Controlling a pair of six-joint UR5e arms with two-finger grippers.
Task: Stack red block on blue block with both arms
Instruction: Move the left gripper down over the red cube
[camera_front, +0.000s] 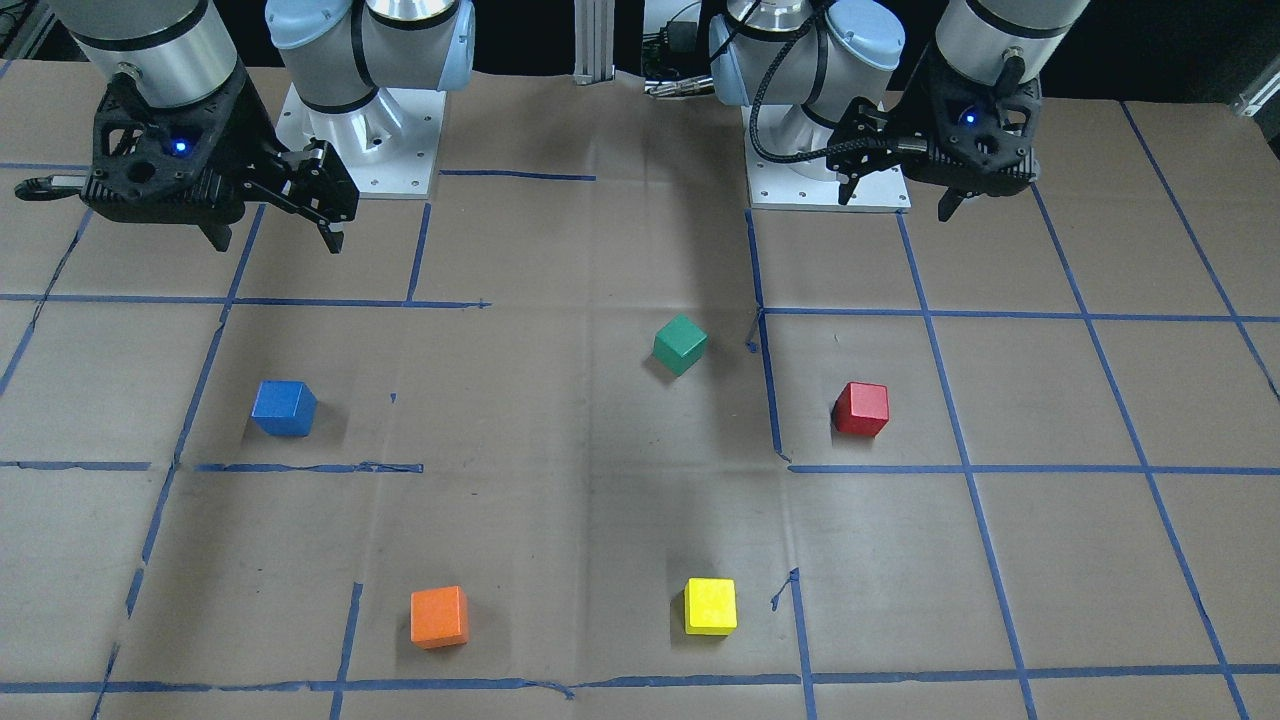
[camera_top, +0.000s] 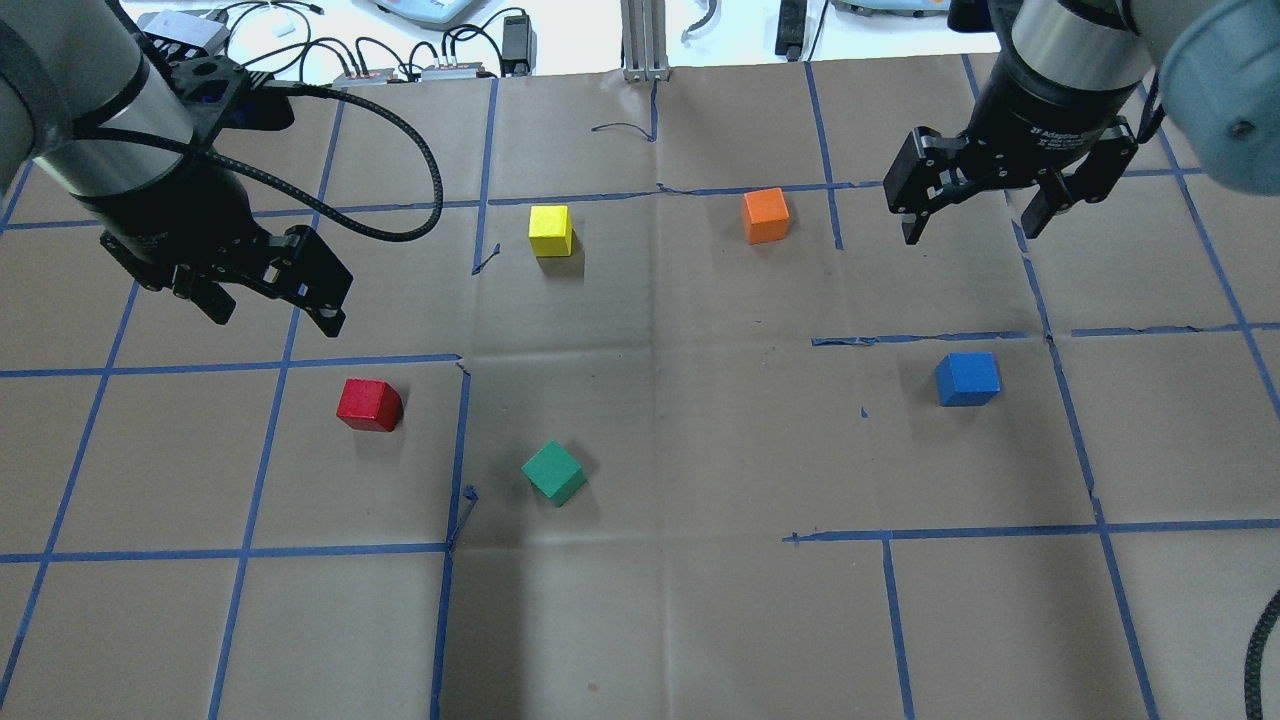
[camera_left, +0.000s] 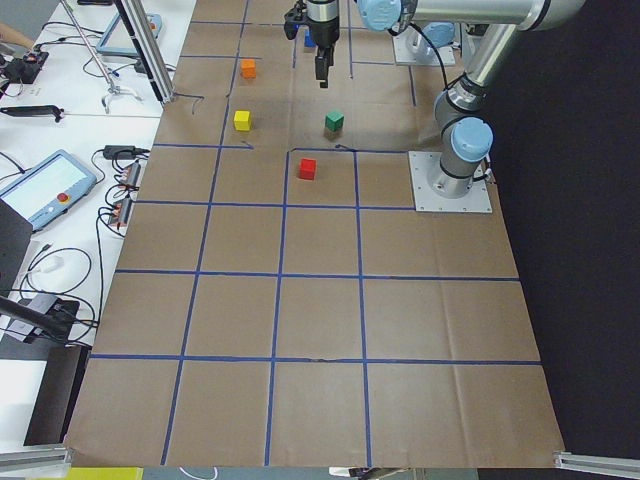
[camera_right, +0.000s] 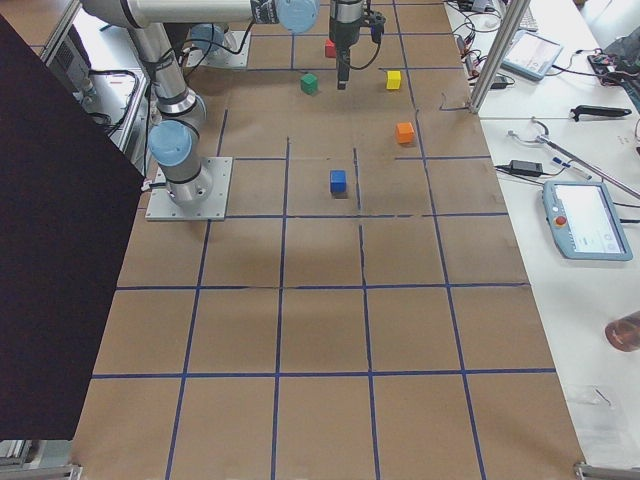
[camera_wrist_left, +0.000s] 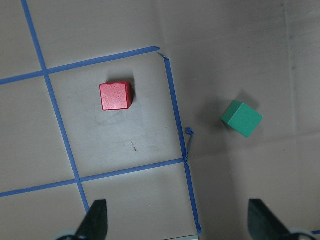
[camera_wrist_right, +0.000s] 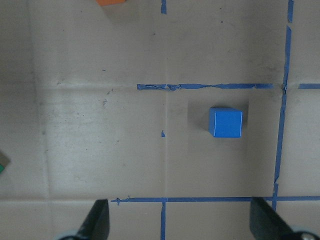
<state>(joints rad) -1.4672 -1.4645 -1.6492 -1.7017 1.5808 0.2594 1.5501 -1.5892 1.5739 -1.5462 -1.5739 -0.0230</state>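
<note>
The small matte red cube (camera_top: 368, 404) is set on the brown paper-covered table (camera_top: 650, 620), inside a blue-taped square. The small solid blue cube (camera_top: 967, 379) is placed well apart from it, across the table. The black two-finger left gripper (camera_top: 272, 315) is held above the table near the red cube, its fingers spread apart. The black right gripper (camera_top: 970, 232) is likewise held wide apart, clear of the blue cube. A green cube (camera_top: 553, 473) is seen between the two, nearer the red.
</note>
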